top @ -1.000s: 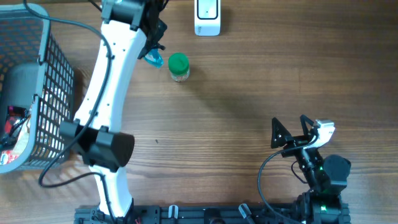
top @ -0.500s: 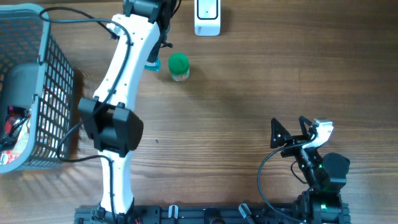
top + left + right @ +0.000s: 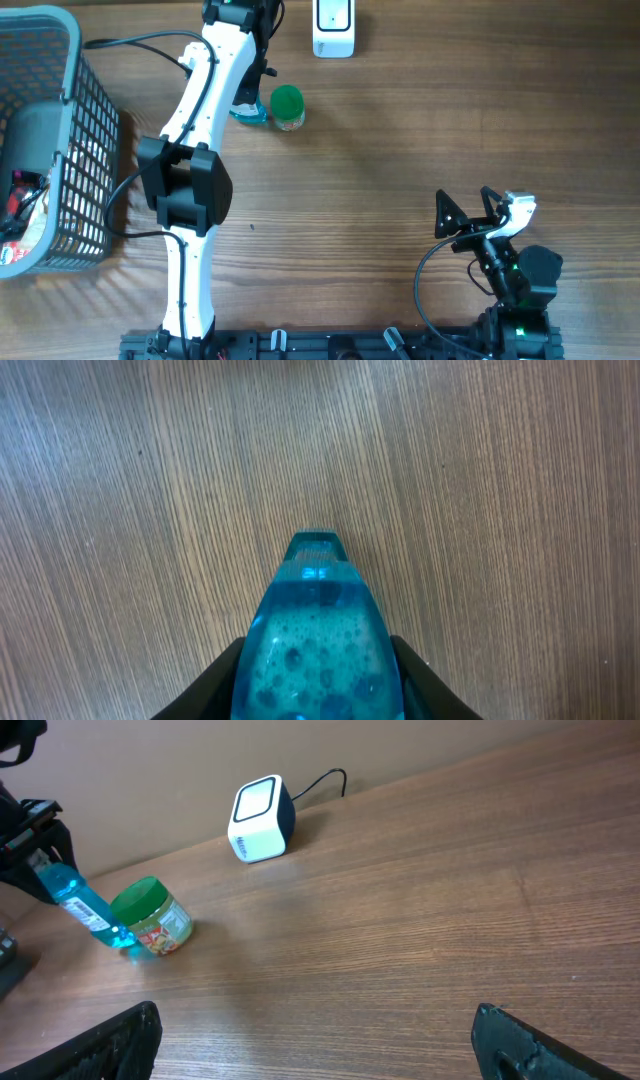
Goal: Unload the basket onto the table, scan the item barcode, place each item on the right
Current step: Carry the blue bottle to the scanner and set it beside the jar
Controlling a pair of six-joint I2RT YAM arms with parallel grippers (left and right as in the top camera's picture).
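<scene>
While pinched in left claw (image 3: 318, 648), bottle (image 3: 318, 595): tilted beside jar (image 3: 288, 107)
Scanner (image 3: 333, 28): turn barcode squarely to its face
Right claw (image 3: 320, 1042): spread wide, idle

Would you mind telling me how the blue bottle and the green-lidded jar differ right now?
The blue bottle is gripped by the left hand and leans tilted; the green-lidded jar stands free on the table. The bottle is slim and clear blue; the jar is squat with a green lid and printed label. Both are close together near the white scanner.
</scene>
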